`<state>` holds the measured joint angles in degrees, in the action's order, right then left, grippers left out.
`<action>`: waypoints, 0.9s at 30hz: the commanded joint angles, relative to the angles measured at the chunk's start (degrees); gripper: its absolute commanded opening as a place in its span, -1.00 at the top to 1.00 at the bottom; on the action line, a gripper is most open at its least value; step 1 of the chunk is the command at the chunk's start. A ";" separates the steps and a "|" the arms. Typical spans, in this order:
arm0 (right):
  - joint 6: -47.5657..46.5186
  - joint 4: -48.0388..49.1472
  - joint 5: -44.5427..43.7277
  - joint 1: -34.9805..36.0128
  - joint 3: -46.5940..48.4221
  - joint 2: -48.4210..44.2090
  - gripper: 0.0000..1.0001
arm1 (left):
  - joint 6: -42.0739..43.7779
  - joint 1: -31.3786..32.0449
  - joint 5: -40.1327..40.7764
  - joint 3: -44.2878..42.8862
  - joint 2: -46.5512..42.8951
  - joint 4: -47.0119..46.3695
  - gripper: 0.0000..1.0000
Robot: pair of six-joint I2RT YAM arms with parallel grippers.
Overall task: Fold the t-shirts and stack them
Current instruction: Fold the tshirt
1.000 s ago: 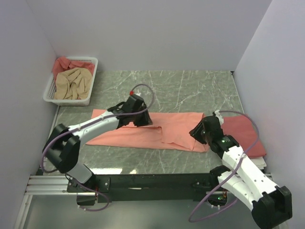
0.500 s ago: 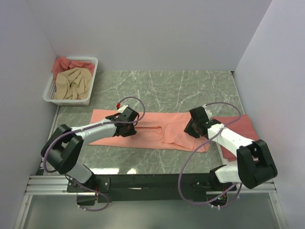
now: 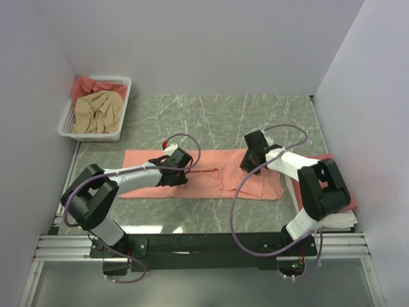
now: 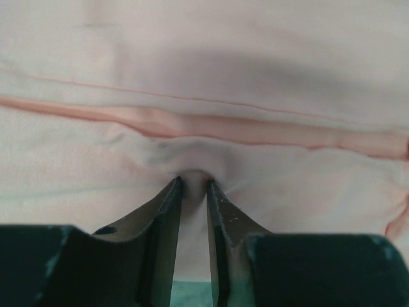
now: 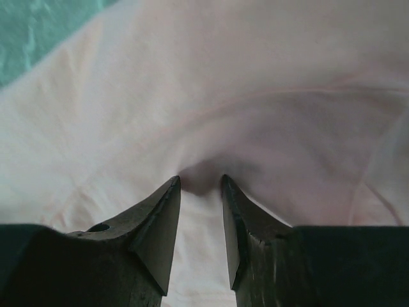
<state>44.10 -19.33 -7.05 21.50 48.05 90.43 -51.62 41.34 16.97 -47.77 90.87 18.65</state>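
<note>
**Both arms reach in over the shirt and press on its cloth**

Since a second ago both arms have come down over the salmon-pink t-shirt [image 3: 206, 183]. The left gripper [image 4: 192, 184] has dropped from above the shirt's far edge to its left half. The right gripper [image 5: 201, 181] has dropped onto the shirt's right half, shifting a little toward its far edge, with its arm now folded back tightly.

That shirt lies flat on the table [image 3: 223, 121] as a long band, with a flap doubled over on its right half. A white basket [image 3: 126, 105] stands well beyond the shirt's far left corner, holding a beige-tan shirt [image 3: 96, 112] and a rose-red one [image 3: 88, 84]. Just off the shirt's right end, a darker rose-red shirt [image 3: 352, 203] lies partly under the right arm.

The main risk looks like a shallow bite. Each pair of fingertips may catch only a small pucker, so a lift or drag could let the fabric slide out. A pinch that takes just the upper layer would peel the doubled flap open instead of carrying the whole shirt. Uneven motion between the arms would skew the band. The right arm's sweep might also ruffle the darker shirt beside it.

The left jaws stand nearly together, with a small gap between their tips, over the pink cloth. The right jaws sit slightly wider, part open on the same shirt.
</note>
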 commanded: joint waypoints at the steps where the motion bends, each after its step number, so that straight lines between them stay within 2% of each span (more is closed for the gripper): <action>1: -3.22 -0.88 -0.86 0.39 6.16 4.83 0.21 | -4.10 4.44 -5.10 2.42 0.10 2.09 0.43; 5: -5.42 -2.81 -1.56 0.39 12.23 12.02 0.21 | -8.23 7.69 -7.91 4.26 -2.18 1.21 0.44; 11: -10.52 -7.81 1.25 1.00 27.76 22.13 0.23 | -18.33 12.79 -13.89 9.35 -6.84 -4.76 0.43; 14: -14.20 -11.41 1.86 2.05 35.93 27.40 0.23 | -23.07 15.78 -15.48 9.19 -7.02 -6.96 0.43; 21: -18.25 -18.37 5.11 4.78 54.14 39.02 0.23 | -28.01 18.25 -16.01 3.58 -5.97 -12.85 0.41; 23: -19.48 -20.91 5.47 5.04 60.71 42.80 0.23 | -26.18 17.99 -15.66 0.76 -4.75 -12.77 0.39; 27: -21.15 -21.53 5.47 4.78 67.86 45.71 0.21 | -21.96 15.97 -16.44 -7.84 -2.19 -10.84 0.38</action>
<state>25.71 -37.91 -2.57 26.02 111.37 134.06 -75.72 58.59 1.21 -49.67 87.85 10.31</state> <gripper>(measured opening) 0.392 0.308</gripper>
